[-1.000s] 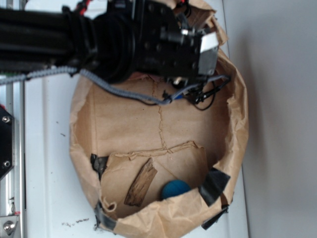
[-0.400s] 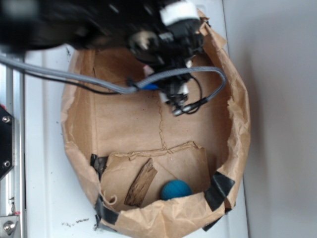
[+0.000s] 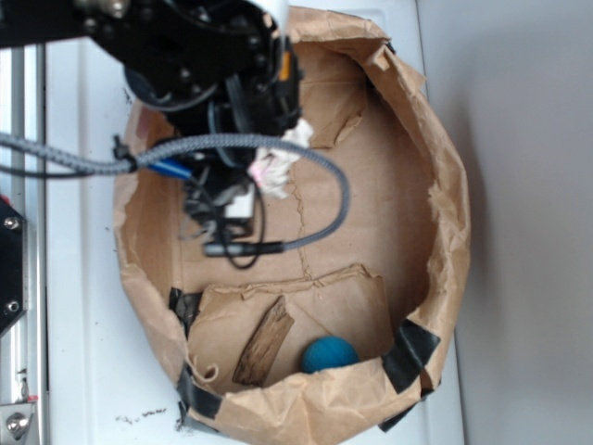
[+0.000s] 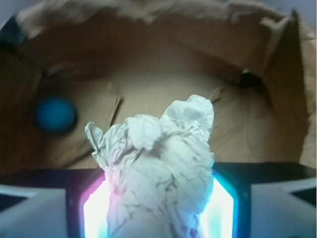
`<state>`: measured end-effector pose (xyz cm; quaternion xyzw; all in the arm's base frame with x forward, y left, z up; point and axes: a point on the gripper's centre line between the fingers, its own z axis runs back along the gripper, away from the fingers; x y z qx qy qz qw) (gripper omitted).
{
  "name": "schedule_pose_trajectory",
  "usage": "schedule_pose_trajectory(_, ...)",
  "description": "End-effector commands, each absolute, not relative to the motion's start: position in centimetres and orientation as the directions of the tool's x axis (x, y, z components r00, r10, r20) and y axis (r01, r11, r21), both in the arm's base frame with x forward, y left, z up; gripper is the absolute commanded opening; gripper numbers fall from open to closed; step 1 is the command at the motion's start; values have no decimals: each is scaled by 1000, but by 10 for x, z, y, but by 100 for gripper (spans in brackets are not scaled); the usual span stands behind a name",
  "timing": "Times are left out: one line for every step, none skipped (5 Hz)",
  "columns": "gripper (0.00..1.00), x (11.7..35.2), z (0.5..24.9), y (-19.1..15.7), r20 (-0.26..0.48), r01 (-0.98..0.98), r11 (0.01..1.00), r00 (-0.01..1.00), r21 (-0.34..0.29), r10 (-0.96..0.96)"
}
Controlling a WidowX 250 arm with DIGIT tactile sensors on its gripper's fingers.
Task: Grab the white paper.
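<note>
The hand is clamped on the white paper: in the wrist view the crumpled wad fills the gap between the two lit fingers, bulging up and out past their tips. From the outside view only a small wrinkled tuft of that paper pokes out from under the black arm, which hangs over the upper left part of the brown paper bag.

The bag stands open on the white worktop, its torn, rolled rim forming a rough ring. The arm's bulk sits close to the left wall and the top rim, so there is little room on that side; a grey cable loops out from it across the middle of the bag floor. The right half of the floor lies bare and open up to the right wall.

Along the bottom, a raised flap of brown paper fences off a pocket. Inside it a blue ball rests just beside a piece of wood, both well apart from the hand. Black tape patches the lower rim at both corners. A metal rail runs down the worktop's left edge, near the bag's left wall.
</note>
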<state>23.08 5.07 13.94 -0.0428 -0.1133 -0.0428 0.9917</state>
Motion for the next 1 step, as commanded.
schedule_pose_trajectory(0, 207, 158, 63, 250, 131, 991, 960, 7, -129)
